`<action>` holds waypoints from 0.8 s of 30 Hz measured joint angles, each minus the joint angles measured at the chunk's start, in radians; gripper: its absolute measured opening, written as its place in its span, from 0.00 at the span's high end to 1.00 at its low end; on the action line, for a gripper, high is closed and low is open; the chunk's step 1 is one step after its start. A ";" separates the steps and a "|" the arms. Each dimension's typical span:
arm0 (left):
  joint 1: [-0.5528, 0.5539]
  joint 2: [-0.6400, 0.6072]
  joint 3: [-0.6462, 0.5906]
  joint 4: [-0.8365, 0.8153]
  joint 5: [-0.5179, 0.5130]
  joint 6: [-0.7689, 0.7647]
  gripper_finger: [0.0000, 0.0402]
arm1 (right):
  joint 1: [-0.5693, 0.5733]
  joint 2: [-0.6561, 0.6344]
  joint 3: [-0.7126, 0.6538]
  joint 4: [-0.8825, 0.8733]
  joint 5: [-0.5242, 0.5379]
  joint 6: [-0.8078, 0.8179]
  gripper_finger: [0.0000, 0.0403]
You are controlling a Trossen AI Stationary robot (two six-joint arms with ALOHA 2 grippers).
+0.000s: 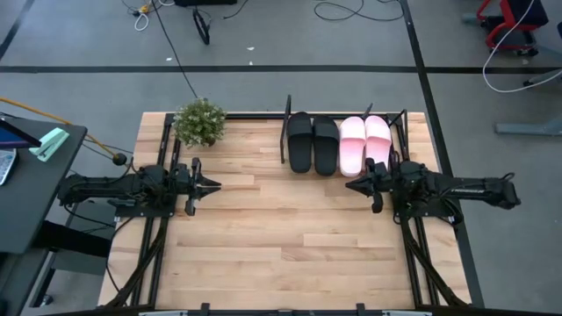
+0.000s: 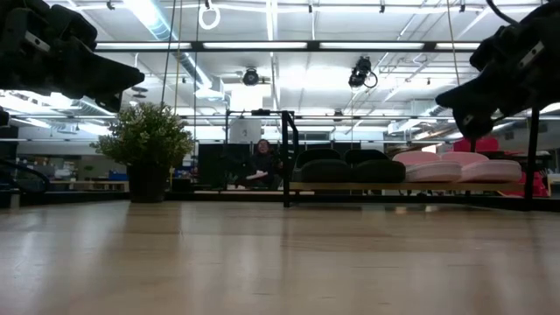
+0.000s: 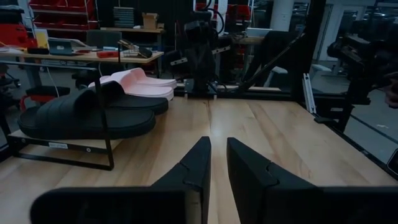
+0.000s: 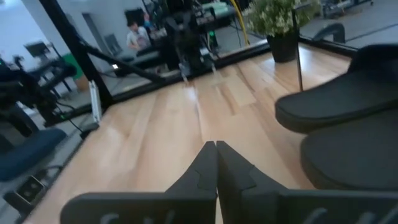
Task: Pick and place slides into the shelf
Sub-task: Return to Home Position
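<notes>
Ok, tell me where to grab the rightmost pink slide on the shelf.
Best take the rightmost pink slide by its wide strap, from above on the side away from the open table: the strap arches up at that end, and its twin crowds one flank.

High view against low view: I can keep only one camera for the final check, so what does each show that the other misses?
Only the high view shows the whole table and the four slides from above, side by side: black pair left, pink pair right. Only the low view shows the room behind, a seated person, the ceiling lights, and the slides in profile, raised off the tabletop. Both show the shelf, the plant, and the left claw and right claw, holding nothing.
</notes>
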 joint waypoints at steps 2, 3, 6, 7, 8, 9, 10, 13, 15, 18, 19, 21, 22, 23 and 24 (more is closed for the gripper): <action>0.000 0.000 0.000 0.000 0.000 0.000 0.85 | 0.000 -0.029 0.000 -0.008 -0.003 0.017 1.00; 0.000 0.000 0.000 0.000 0.000 0.000 0.85 | 0.001 -0.043 0.000 -0.021 -0.003 0.024 1.00; 0.000 0.000 0.000 0.000 0.000 0.000 0.84 | 0.002 -0.071 0.004 -0.033 0.000 0.043 1.00; 0.000 0.000 0.000 0.000 0.000 0.000 0.84 | 0.002 -0.080 0.008 -0.041 0.000 0.045 1.00; 0.000 0.000 0.000 0.000 0.000 0.000 0.83 | 0.002 -0.087 0.012 -0.054 -0.001 0.045 1.00; 0.000 0.000 0.000 0.000 0.000 0.000 0.83 | 0.002 -0.094 0.019 -0.074 -0.001 0.045 1.00; 0.000 0.000 0.000 0.000 0.000 0.000 0.83 | 0.002 -0.104 0.027 -0.099 -0.004 0.049 1.00; 0.000 0.000 0.000 0.000 0.000 0.000 0.84 | 0.002 -0.136 0.058 -0.193 -0.017 0.060 1.00; 0.000 0.000 0.000 0.000 0.000 0.000 0.84 | 0.002 -0.161 0.061 -0.213 -0.014 0.061 1.00; 0.000 0.000 0.000 0.000 0.000 0.000 0.86 | 0.002 -0.181 0.055 -0.199 0.015 0.071 1.00; 0.000 0.000 0.000 0.000 0.000 0.000 0.86 | 0.002 -0.181 0.054 -0.198 0.021 0.071 1.00; 0.000 0.000 0.000 0.000 0.000 0.000 0.86 | 0.002 -0.181 0.054 -0.198 0.023 0.070 1.00; 0.000 0.000 0.000 0.000 0.000 0.000 0.86 | 0.002 -0.181 0.054 -0.197 0.023 0.070 1.00; 0.000 0.000 0.000 0.000 0.000 0.000 0.86 | 0.002 -0.181 0.054 -0.195 0.023 0.070 1.00; 0.000 0.000 0.000 0.000 0.000 0.000 0.86 | 0.002 -0.181 0.054 -0.188 0.023 0.068 1.00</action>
